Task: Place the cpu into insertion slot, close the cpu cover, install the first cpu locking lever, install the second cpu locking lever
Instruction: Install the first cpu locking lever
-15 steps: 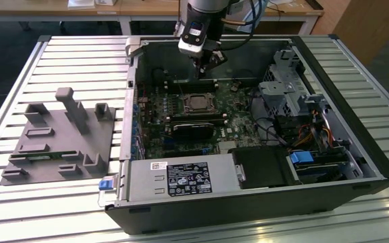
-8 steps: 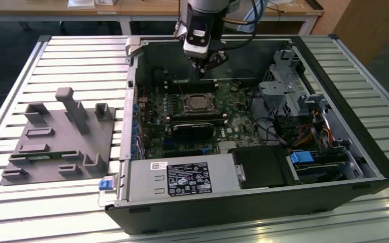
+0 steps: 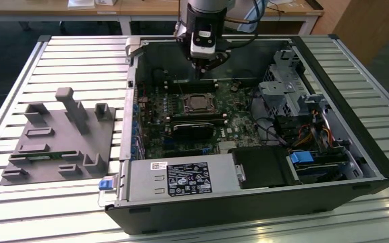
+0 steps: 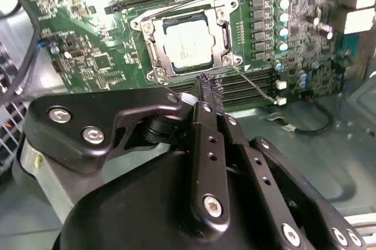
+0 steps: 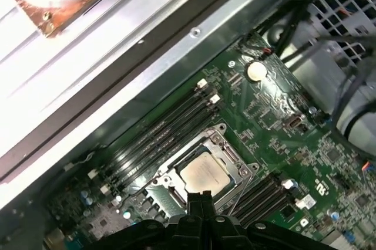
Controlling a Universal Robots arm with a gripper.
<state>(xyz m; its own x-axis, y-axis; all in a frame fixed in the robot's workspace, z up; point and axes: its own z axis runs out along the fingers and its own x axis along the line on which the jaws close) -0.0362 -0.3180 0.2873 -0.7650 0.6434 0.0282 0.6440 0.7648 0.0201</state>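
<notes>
- cpu (image 4: 187,44) lies flat in the socket, its silver top showing through the window of the cpu cover (image 4: 226,27), which looks lowered around it.
- I judge the work to be at the locking levers; whether either is latched I cannot tell.
- gripper (image 4: 208,85) hangs just beside the socket's edge, fingers pressed together and holding nothing.
- Doing it well means pushing with the closed tips on the lever alone, never on the chip's top.
- memory slots (image 4: 258,83) crowd that edge of the motherboard (image 4: 88,44), so sideways travel should be short.
</notes>
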